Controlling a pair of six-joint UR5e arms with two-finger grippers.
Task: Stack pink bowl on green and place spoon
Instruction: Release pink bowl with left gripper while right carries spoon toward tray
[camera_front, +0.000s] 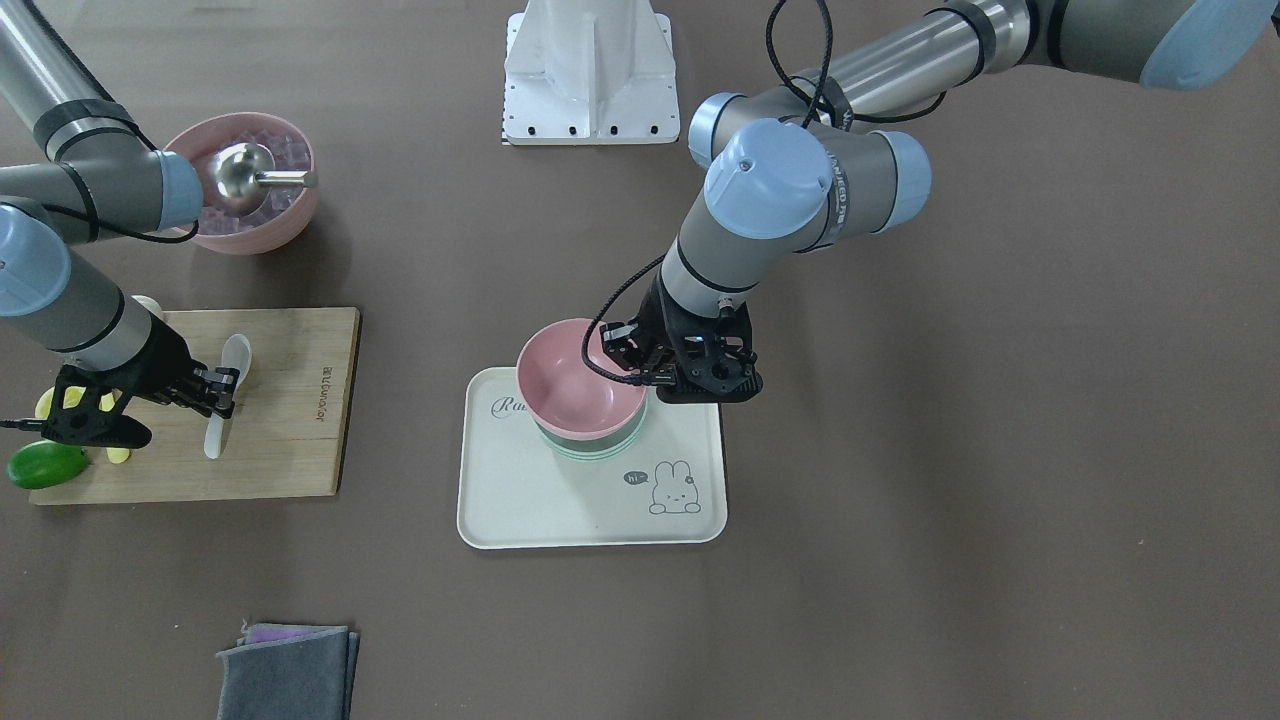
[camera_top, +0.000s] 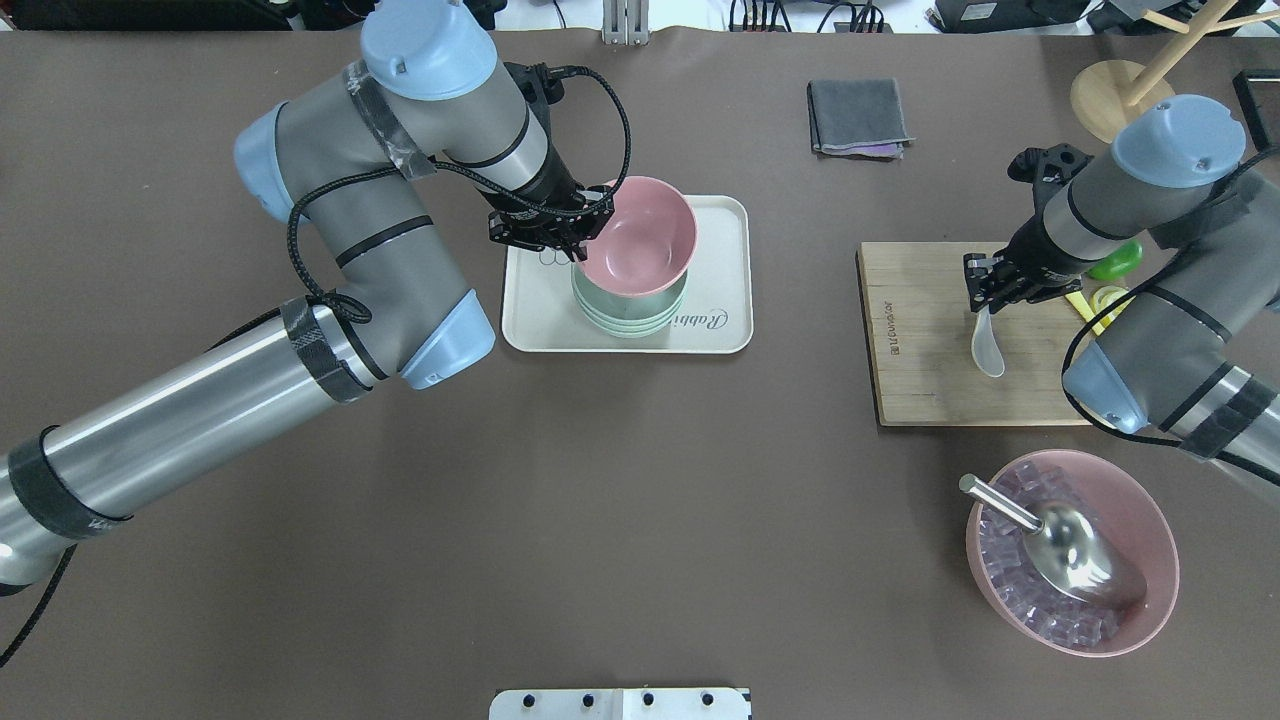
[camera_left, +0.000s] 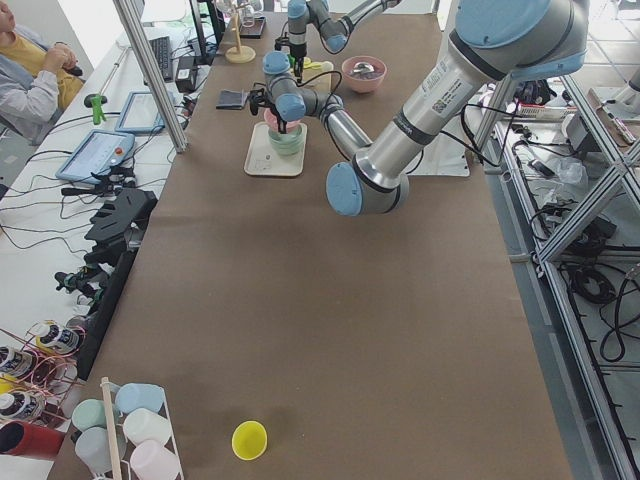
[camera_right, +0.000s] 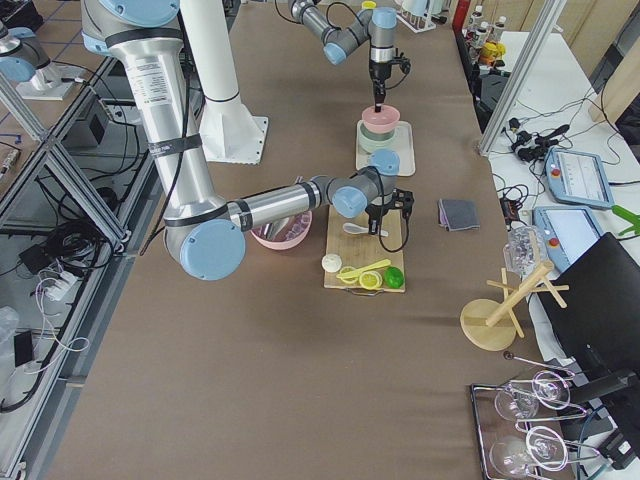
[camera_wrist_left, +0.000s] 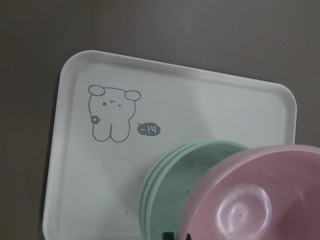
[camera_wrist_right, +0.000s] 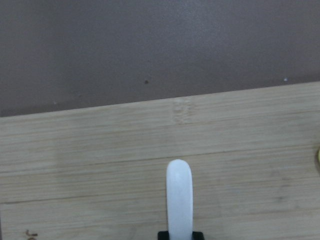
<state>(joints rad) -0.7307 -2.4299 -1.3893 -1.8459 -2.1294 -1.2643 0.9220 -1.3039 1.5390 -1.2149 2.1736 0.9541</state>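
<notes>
Overhead exterior: left pincer (camera_top: 586, 229) clamps one pink bowl (camera_top: 642, 240) over three green bowls (camera_top: 625, 313), right pincer (camera_top: 985, 297) closes on one spoon (camera_top: 988, 351).

Glossy plastic, bare wood, polished metal.
Smooth, shiny pink bowl (camera_top: 640, 235) over matt green bowls (camera_top: 630, 315) on a satin plastic tray (camera_top: 725, 240); glossy white spoon (camera_top: 988, 350) on a grained wooden board (camera_top: 920, 370); mirror-bright metal scoop (camera_top: 1080, 560); soft grey cloth (camera_top: 858, 112).

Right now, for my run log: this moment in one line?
left gripper: shut on pink bowl, tilted atop green bowls on tray | right gripper: closing on spoon over board
</notes>
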